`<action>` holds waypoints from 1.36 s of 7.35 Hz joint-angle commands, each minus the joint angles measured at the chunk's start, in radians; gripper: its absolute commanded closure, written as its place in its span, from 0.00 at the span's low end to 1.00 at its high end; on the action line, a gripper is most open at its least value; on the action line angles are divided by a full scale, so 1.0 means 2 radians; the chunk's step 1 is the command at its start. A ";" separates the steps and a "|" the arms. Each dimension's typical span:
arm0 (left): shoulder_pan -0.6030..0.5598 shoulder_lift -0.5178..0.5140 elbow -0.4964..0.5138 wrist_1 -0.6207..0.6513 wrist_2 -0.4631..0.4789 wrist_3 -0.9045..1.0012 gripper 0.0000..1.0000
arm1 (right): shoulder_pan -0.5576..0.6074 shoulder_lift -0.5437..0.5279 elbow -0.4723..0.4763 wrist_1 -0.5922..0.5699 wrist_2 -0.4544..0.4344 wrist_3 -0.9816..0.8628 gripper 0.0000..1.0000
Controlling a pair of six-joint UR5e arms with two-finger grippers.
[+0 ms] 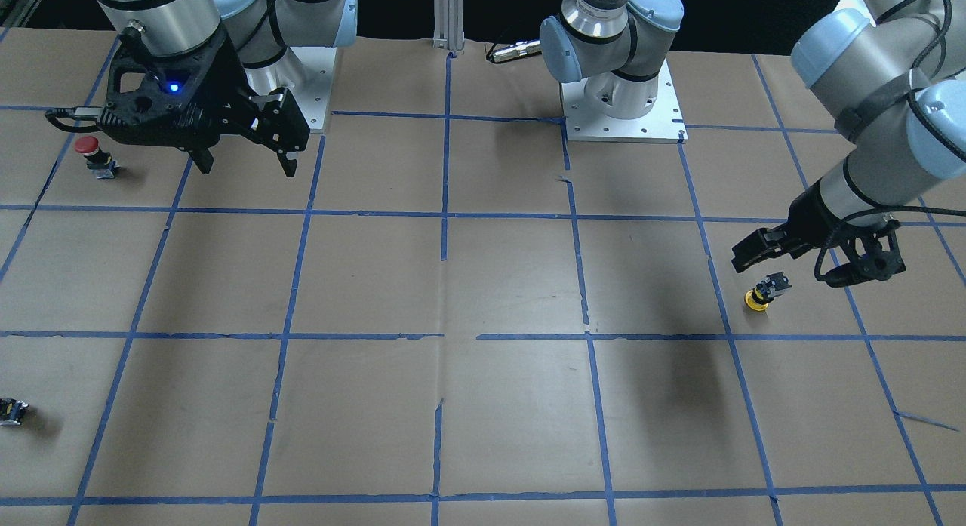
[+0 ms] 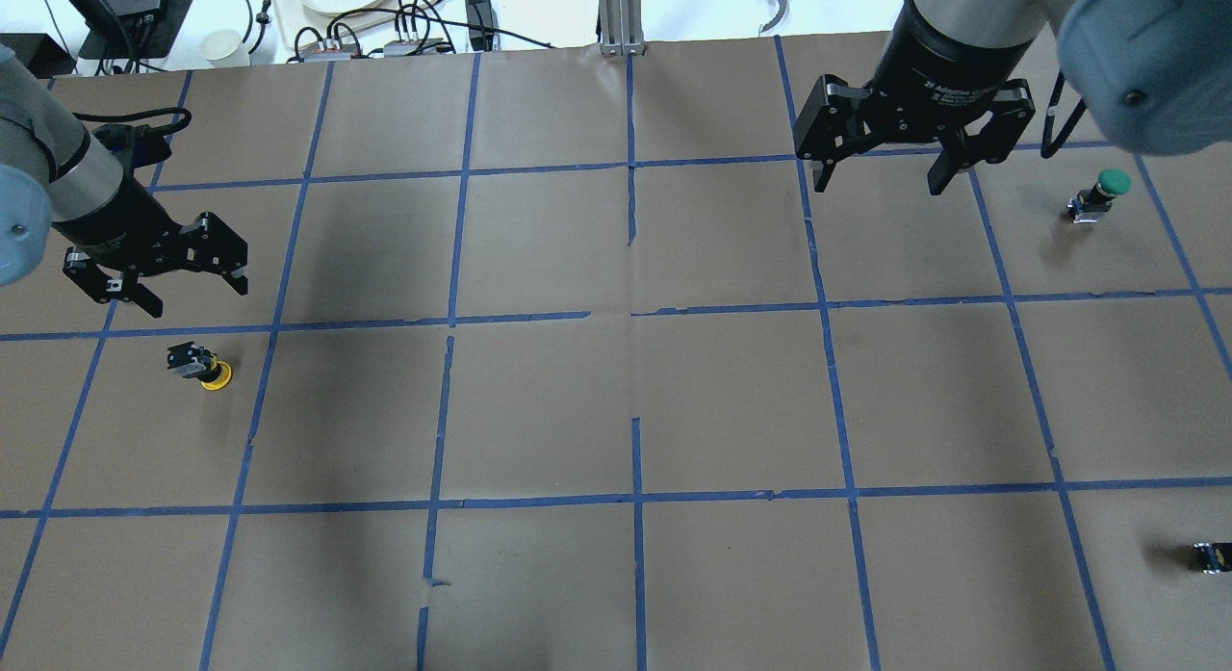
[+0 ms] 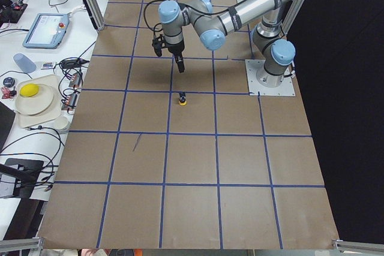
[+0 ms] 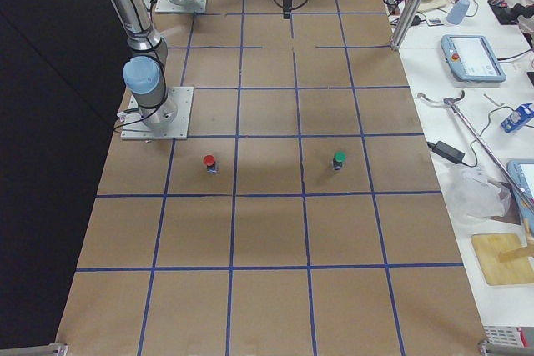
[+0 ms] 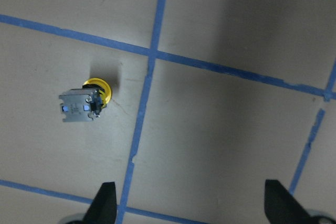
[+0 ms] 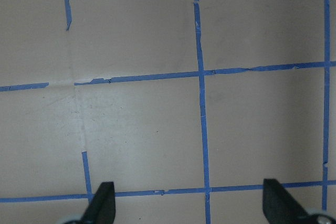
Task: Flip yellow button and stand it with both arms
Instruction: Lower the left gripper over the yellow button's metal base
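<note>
The yellow button [image 1: 761, 295] rests cap-down on the brown paper with its black-and-silver body tilted upward. It also shows in the overhead view [image 2: 204, 368], the exterior left view [image 3: 182, 99] and the left wrist view [image 5: 84, 104]. My left gripper [image 2: 195, 294] is open and empty. It hovers above the paper near the button, as the front view [image 1: 747, 256] and the left wrist view [image 5: 191, 205] also show. My right gripper [image 2: 879, 183] is open and empty, high over the table's other half [image 1: 245, 166], with only bare paper below it [image 6: 189, 205].
A red-capped button [image 1: 89, 150] stands near the right gripper. A green-capped button [image 2: 1107, 190] stands at the far right. A small dark switch part [image 2: 1211, 555] lies near the right edge. Blue tape lines grid the paper. Cables and dishes lie beyond the far edge.
</note>
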 commanded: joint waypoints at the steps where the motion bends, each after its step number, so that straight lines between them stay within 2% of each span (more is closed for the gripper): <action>1: 0.036 -0.028 -0.003 0.030 0.013 0.049 0.00 | 0.000 0.000 0.000 -0.001 0.000 0.001 0.00; 2: 0.046 -0.028 -0.017 0.032 0.011 0.060 0.00 | 0.000 0.000 0.000 0.000 0.001 0.001 0.00; 5: 0.064 -0.050 -0.073 0.144 0.014 0.087 0.00 | 0.000 0.000 0.000 0.000 0.000 0.001 0.00; 7: 0.072 -0.053 -0.077 0.156 0.013 0.088 0.02 | 0.000 -0.001 0.000 0.000 0.001 0.001 0.00; 9: 0.072 -0.053 -0.076 0.156 0.013 0.087 0.22 | 0.000 -0.001 0.000 0.002 0.000 0.001 0.00; 10: 0.072 -0.054 -0.077 0.156 0.014 0.087 0.23 | 0.000 0.000 0.000 0.002 0.000 0.001 0.00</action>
